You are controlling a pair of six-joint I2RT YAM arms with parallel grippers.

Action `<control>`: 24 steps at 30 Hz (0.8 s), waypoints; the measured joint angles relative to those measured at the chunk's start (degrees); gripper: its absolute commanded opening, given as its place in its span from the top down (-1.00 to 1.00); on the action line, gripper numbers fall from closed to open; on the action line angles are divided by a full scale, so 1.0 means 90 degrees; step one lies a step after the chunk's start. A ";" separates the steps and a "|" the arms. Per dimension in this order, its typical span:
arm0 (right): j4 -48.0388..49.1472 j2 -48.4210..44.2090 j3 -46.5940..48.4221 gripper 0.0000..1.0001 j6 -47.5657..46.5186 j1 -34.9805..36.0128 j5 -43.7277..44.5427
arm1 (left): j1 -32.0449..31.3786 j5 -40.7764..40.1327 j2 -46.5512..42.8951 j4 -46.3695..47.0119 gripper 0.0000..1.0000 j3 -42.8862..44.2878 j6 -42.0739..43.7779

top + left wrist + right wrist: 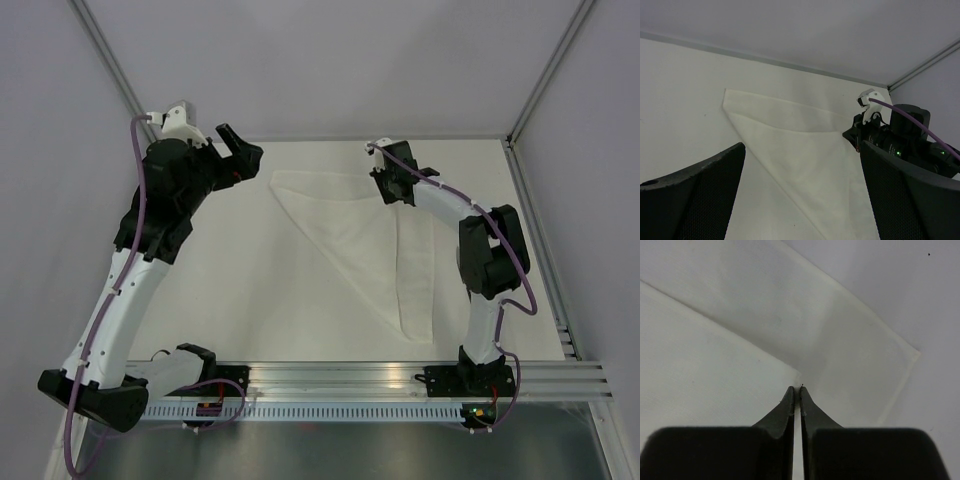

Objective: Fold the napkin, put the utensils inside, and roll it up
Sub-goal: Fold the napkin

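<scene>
While the napkin (350, 235) lies folded into a long triangle across the middle of the worktop (240, 290), its broad side runs close along the far edge. Its narrow point reaches toward the near edge and stops near the aluminium rail (340, 375) that carries the arm bases. The widest stretch of bare worktop lies left of the cloth, between it and the left arm. The cloth is white, soft and faintly creased, barely darker than the pale matte surface. A second layer shows as a straight fold line down its right part. The right gripper (392, 190) sits at the far end of that line, and in its wrist view the dark tapered fingers (790, 407) are pressed together on the corner of the upper layer. The left gripper (241, 146) hangs near the far left corner, apart from the cloth, its mesh-textured fingers (695, 195) spread wide and holding nothing. Grey panels (300, 60) close off the far, left and right sides, and the right arm's elbow (492, 250) stands just beside the napkin's right edge.
</scene>
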 measured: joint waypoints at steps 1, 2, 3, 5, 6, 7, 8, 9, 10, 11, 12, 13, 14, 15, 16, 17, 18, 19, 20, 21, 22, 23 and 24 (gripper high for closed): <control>-0.0019 0.0000 0.0041 0.99 0.0027 -0.0005 -0.0046 | 0.0000 0.0000 0.0002 0.0002 -0.99 -0.0019 -0.0002; -0.0024 0.0000 0.0068 0.99 0.0049 -0.0005 -0.0100 | 0.0000 0.0000 0.0002 0.0005 -0.99 -0.0034 -0.0002; -0.0046 -0.0005 0.0083 0.99 0.0070 0.0005 -0.0177 | 0.0000 0.0000 0.0002 0.0002 -0.99 -0.0051 -0.0002; -0.0097 -0.0017 0.0092 0.99 0.0117 0.0056 -0.0277 | 0.0000 0.0000 0.0002 0.0010 -0.99 -0.0085 -0.0002; -0.0141 -0.0022 0.0092 0.99 0.0141 0.0092 -0.0333 | 0.0000 0.0000 0.0002 0.0012 -0.99 -0.0100 -0.0002; -0.0202 -0.0044 0.0092 0.99 0.0172 0.0155 -0.0384 | 0.0000 0.0000 0.0002 0.0007 -0.99 -0.0104 -0.0002; -0.0248 -0.0061 0.0092 0.99 0.0194 0.0214 -0.0440 | 0.0000 0.0000 0.0002 0.0012 -0.99 -0.0104 -0.0002; -0.0294 -0.0092 0.0092 0.99 0.0214 0.0299 -0.0478 | 0.0000 0.0000 0.0002 0.0017 -0.99 -0.0104 -0.0002; -0.0335 -0.0136 0.0092 0.99 0.0223 0.0384 -0.0500 | 0.0000 0.0002 0.0000 0.0024 -0.99 -0.0104 -0.0002; -0.0362 -0.0187 0.0092 0.99 0.0233 0.0469 -0.0517 | 0.0000 0.0002 0.0000 0.0032 -0.99 -0.0104 -0.0002; -0.0379 -0.0240 0.0092 0.99 0.0240 0.0544 -0.0549 | 0.0000 0.0002 0.0000 0.0034 -0.99 -0.0104 -0.0002; -0.0389 -0.0304 0.0092 0.99 0.0257 0.0617 -0.0600 | 0.0000 0.0002 0.0000 0.0034 -0.99 -0.0104 -0.0005; -0.0403 -0.0357 0.0092 0.99 0.0265 0.0675 -0.0641 | 0.0000 0.0002 0.0000 0.0036 -0.99 -0.0104 -0.0005; -0.0442 -0.0432 0.0092 0.99 0.0272 0.0736 -0.0685 | 0.0000 0.0002 -0.0005 0.0036 -0.99 -0.0104 -0.0005; -0.0491 -0.0515 0.0090 0.99 0.0279 0.0818 -0.0712 | 0.0000 0.0002 -0.0007 0.0036 -0.99 -0.0104 -0.0005; -0.0537 -0.0602 0.0078 0.99 0.0284 0.0889 -0.0714 | 0.0000 0.0002 -0.0012 0.0036 -0.99 -0.0104 -0.0005; -0.0551 -0.0716 0.0039 0.99 0.0289 0.0996 -0.0714 | 0.0000 0.0002 -0.0019 0.0036 -0.99 -0.0107 -0.0005; -0.0573 -0.0814 0.0000 0.99 0.0306 0.1090 -0.0716 | 0.0000 0.0002 -0.0029 0.0036 -0.99 -0.0107 -0.0005; -0.0612 -0.0933 -0.0041 0.99 0.0323 0.1263 -0.0716 | 0.0000 0.0002 -0.0041 0.0036 -0.99 -0.0107 -0.0007; -0.0661 -0.1042 -0.0066 0.99 0.0342 0.1537 -0.0699 | 0.0000 0.0002 -0.0063 0.0036 -0.99 -0.0112 -0.0007; -0.0680 -0.1088 -0.0068 0.99 0.0357 0.1749 -0.0712 | 0.0000 0.0000 -0.0085 0.0034 -0.99 -0.0119 -0.0007; -0.0682 -0.1129 -0.0068 0.99 0.0376 0.2050 -0.0721 | 0.0000 -0.0002 -0.0117 0.0029 -0.99 -0.0126 -0.0007; -0.0687 -0.1149 -0.0068 0.99 0.0381 0.2378 -0.0729 | 0.0000 -0.0005 -0.0146 0.0024 -0.99 -0.0126 -0.0007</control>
